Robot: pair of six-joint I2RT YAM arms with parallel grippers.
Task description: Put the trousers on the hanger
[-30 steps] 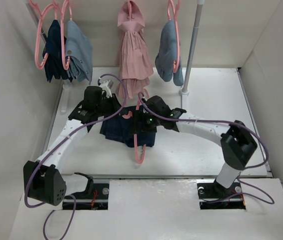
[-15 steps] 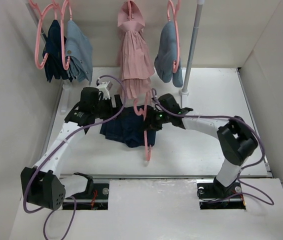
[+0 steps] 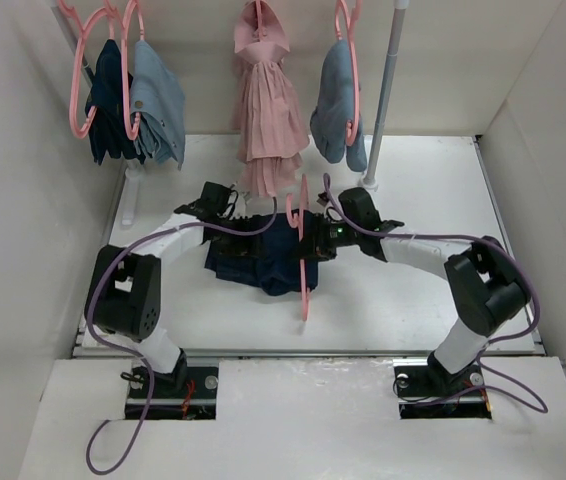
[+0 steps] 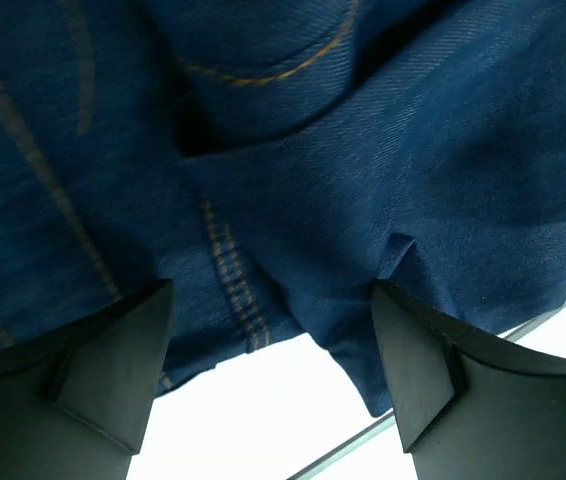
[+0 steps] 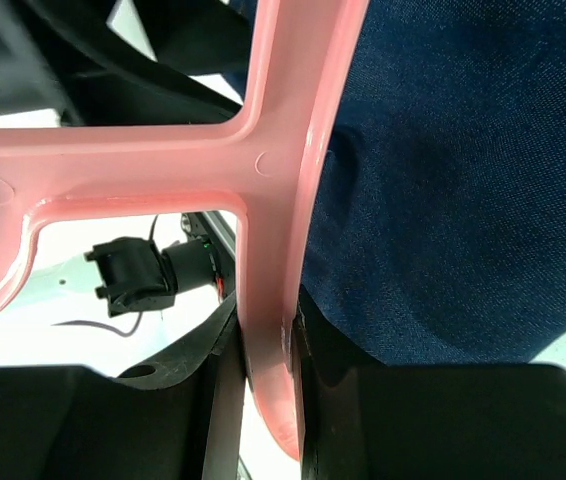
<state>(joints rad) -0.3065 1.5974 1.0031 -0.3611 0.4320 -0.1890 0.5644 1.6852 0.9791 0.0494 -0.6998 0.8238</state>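
the dark navy-blue cloth trousers sit bunched at the middle of the white table, the thin pink plastic hanger crosses their right edge, clamped tight in my right gripper, and my left gripper is spread wide at the cloth's far left side.

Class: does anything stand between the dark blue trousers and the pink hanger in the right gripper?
Nothing visible does. The hanger, clamped in the right gripper, lies right alongside the trousers; the left gripper is open at the cloth.
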